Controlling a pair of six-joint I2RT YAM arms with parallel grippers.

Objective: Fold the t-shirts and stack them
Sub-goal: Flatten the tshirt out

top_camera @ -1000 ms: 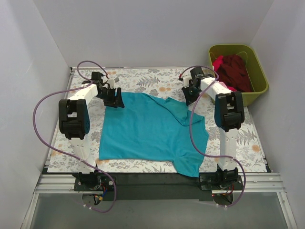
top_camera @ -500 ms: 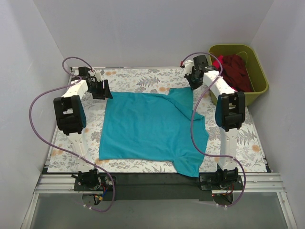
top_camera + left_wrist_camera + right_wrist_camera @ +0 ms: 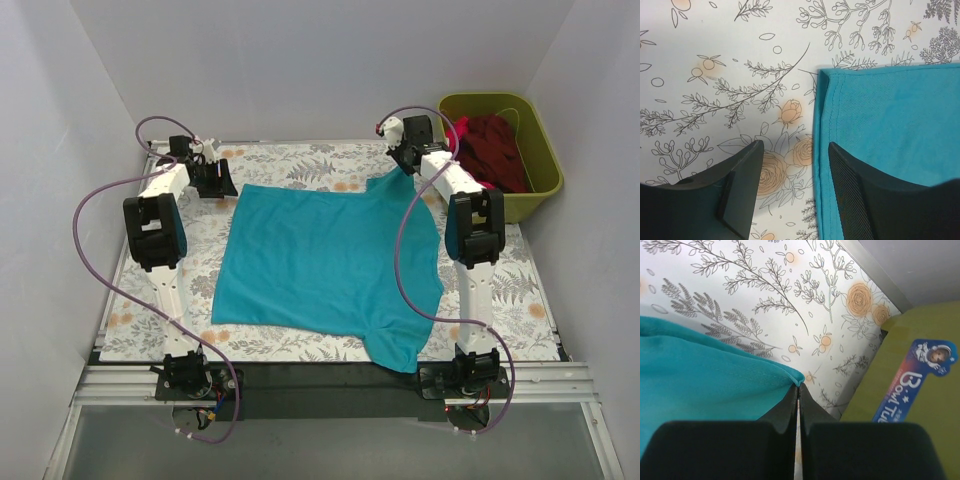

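Observation:
A teal t-shirt (image 3: 325, 265) lies spread on the floral table cover. My right gripper (image 3: 400, 165) is shut on its far right corner (image 3: 799, 380) and holds that corner up near the bin. My left gripper (image 3: 222, 186) is open at the shirt's far left corner; in the left wrist view the shirt's hem (image 3: 821, 130) lies between its fingers (image 3: 742, 170), flat on the cover. A dark maroon shirt (image 3: 495, 145) with some pink cloth lies bunched in the bin.
An olive-green plastic bin (image 3: 540, 150) stands at the far right, just beyond the right gripper; it shows with a blue label in the right wrist view (image 3: 920, 390). White walls close in the left, back and right sides.
The right gripper has pulled the shirt's far right corner outward and farther back, flattening the folded part. The left gripper is still open at the far left corner, which now lies flat.

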